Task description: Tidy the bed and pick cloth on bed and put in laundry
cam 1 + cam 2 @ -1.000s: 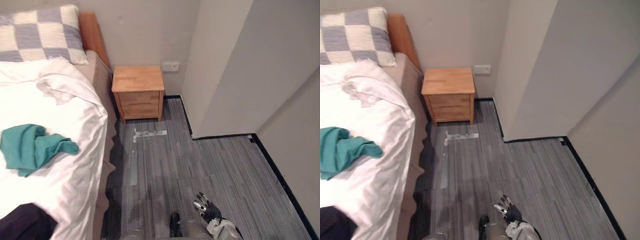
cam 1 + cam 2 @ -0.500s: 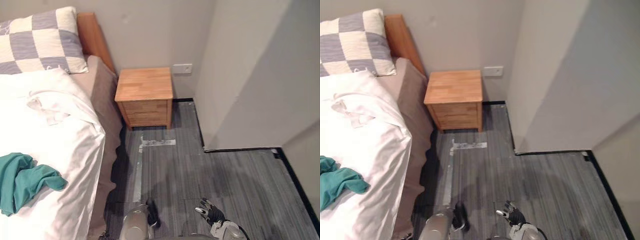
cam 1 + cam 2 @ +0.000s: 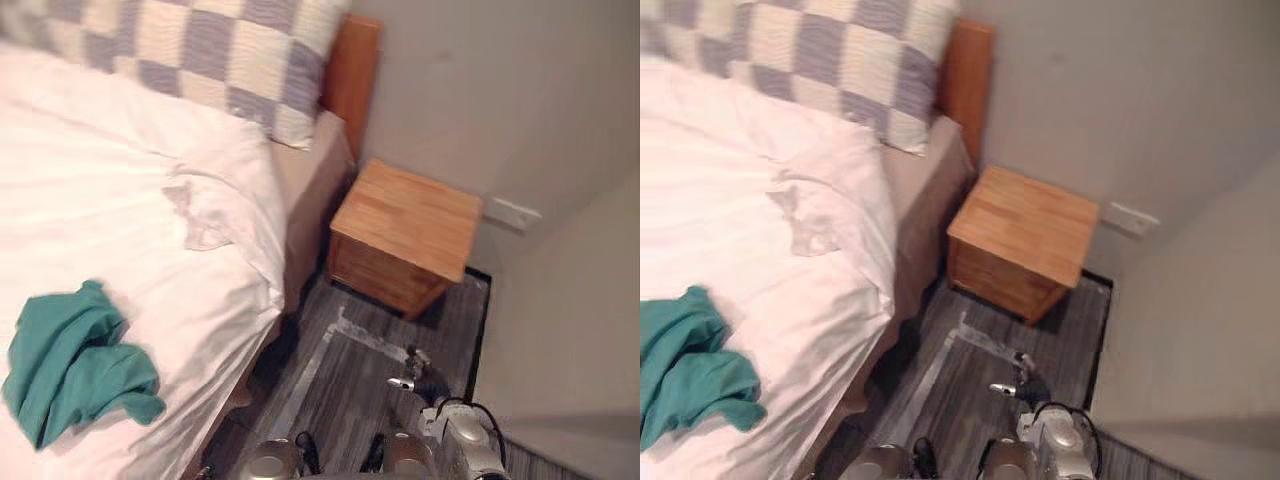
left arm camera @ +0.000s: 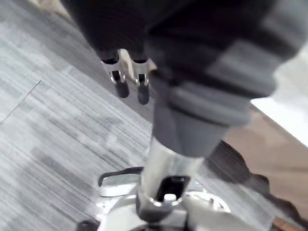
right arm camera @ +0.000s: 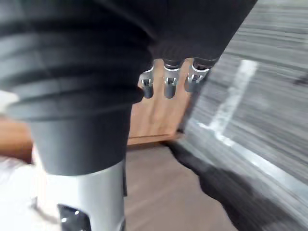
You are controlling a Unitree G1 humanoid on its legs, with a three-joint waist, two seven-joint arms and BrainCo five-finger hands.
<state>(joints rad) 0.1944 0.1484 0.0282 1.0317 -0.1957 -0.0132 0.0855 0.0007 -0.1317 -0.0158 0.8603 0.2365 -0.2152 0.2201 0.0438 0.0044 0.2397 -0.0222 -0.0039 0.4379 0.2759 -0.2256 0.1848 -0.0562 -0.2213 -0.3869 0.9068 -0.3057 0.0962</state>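
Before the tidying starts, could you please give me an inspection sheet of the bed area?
Surface: bed, white duvet rumpled near its edge.
Job's things: teal cloth crumpled on the duvet, touched by neither hand.
Clutter: pale tape strips on the floor.
Hands: right hand low over the floor, fingers relaxed, empty; left hand likewise.
Cables: nothing seen.
Surroundings: checked pillow, wooden headboard, wooden nightstand, wall socket.

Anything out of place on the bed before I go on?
Yes. A crumpled teal cloth lies on the white duvet near its side edge, and the duvet is bunched into wrinkles near the checked pillow. Pale tape strips are stuck on the floor by the nightstand.
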